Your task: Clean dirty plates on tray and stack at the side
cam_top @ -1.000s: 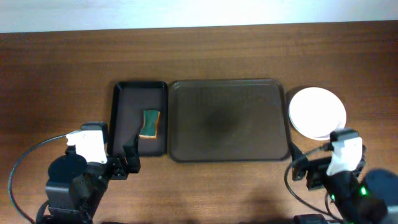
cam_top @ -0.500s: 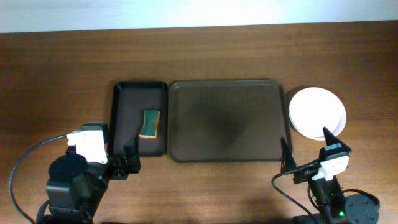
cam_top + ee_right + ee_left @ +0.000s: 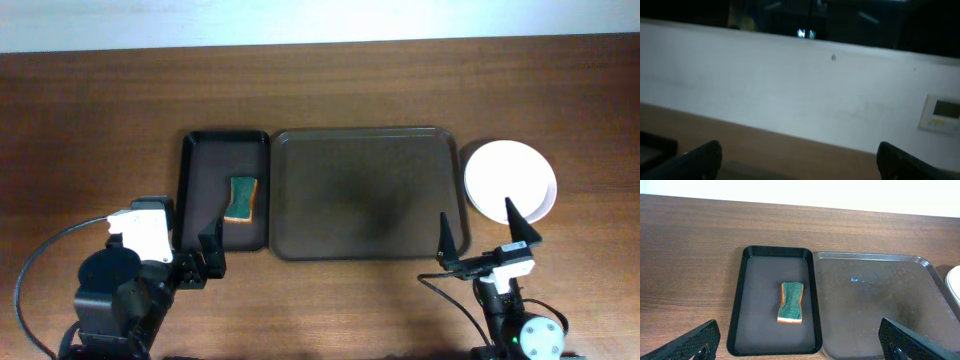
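Observation:
The plates (image 3: 510, 181) are white and sit stacked on the table to the right of the tray (image 3: 365, 192), which is dark brown and holds nothing. An edge of the plates (image 3: 955, 282) shows at the right border of the left wrist view. My left gripper (image 3: 200, 258) rests near the front edge, below the narrow tray, open and holding nothing (image 3: 800, 345). My right gripper (image 3: 482, 232) stands open and tipped upward in front of the tray's right corner, just below the plates. In its wrist view (image 3: 802, 162) mostly the far table edge and the wall show.
A narrow black tray (image 3: 225, 190) lies against the big tray's left side with a green and orange sponge (image 3: 241, 199) in it, also seen from the left wrist as the sponge (image 3: 791, 302). A white wall runs behind the table.
The right arm has come down a little and tilted its gripper up, so the fingers now point away from the table. The left arm has not moved.

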{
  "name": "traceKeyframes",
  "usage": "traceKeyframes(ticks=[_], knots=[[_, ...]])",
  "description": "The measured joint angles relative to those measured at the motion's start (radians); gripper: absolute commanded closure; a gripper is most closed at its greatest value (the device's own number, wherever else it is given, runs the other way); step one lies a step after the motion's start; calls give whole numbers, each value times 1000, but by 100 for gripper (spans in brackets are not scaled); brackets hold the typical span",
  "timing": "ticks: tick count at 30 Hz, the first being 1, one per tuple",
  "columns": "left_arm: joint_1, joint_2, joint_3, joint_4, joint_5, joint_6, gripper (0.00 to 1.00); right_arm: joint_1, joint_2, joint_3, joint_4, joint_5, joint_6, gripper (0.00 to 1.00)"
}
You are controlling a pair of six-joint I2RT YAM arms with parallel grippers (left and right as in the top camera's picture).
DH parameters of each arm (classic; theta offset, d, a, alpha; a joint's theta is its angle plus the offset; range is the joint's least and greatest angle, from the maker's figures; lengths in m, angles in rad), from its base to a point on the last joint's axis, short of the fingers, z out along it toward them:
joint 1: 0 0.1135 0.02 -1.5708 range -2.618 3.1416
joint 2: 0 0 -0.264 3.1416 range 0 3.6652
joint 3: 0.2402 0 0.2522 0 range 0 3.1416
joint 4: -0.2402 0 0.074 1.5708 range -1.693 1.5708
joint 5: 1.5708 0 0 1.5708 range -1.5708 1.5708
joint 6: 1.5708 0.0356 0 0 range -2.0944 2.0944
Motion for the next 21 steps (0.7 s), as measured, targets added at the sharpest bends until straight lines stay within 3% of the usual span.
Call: traceKeyframes(ticks=[8,21], knots=[[0,0,0,0,0,0,1,-18,-2,-3,-299,-4,-6,1],[0,0,0,0,0,0,1,-18,-2,-3,-306,-5,-6,1]])
